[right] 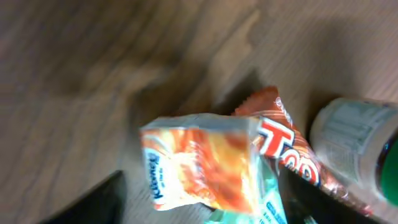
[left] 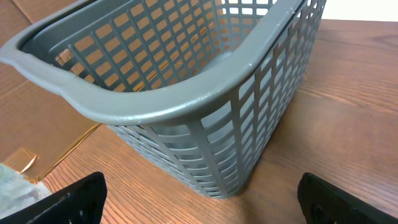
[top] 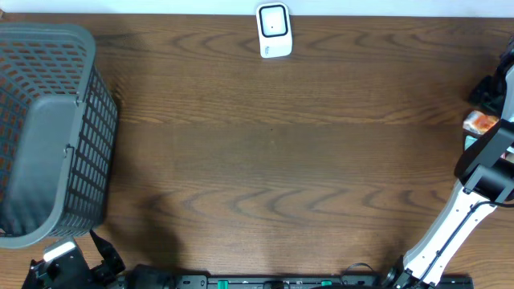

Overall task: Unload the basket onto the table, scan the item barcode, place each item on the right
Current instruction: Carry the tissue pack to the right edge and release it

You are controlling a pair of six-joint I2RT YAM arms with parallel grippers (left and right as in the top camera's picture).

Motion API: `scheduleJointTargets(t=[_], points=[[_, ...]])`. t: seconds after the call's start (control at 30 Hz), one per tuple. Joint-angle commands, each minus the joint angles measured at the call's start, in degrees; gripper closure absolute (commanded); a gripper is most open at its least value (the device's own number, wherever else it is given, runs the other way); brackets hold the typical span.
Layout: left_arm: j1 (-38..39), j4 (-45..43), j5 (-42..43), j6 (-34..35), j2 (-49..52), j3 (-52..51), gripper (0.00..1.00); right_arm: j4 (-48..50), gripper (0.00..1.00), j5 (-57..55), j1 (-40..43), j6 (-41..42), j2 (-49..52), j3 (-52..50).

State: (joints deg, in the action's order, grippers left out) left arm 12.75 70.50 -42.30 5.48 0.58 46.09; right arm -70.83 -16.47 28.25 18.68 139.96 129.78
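Step in hand, by judgement: putting down the item. The right gripper (right: pixel 199 208) hangs with jaws apart astride a tissue pack (right: pixel 199 165), with a gap showing at one finger and no hold evident. A snack wrapper (right: pixel 292 149) and a bottle (right: pixel 357 146) crowd just beside it. Next move: leave the pack on the table, then draw the gripper away. The left gripper (left: pixel 199 202) gapes wide, empty, before the basket (left: pixel 186 112). Blur hides any barcode — the fingertips are cut off.
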Motion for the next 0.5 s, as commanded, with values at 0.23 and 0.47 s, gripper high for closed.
scheduleJointTargets(t=[0.23,0.47], points=[[-0.2,0.0,-0.3,-0.7,-0.4,0.0,0.02,-2.5,0.01,8.8,-5.2,-0.7,-15.4,4.5],[-0.2,0.0,-0.3,-0.7,-0.4,0.0,0.02,-5.5,0.01,16.1,-11.9,-0.7,-32.0,4.5]])
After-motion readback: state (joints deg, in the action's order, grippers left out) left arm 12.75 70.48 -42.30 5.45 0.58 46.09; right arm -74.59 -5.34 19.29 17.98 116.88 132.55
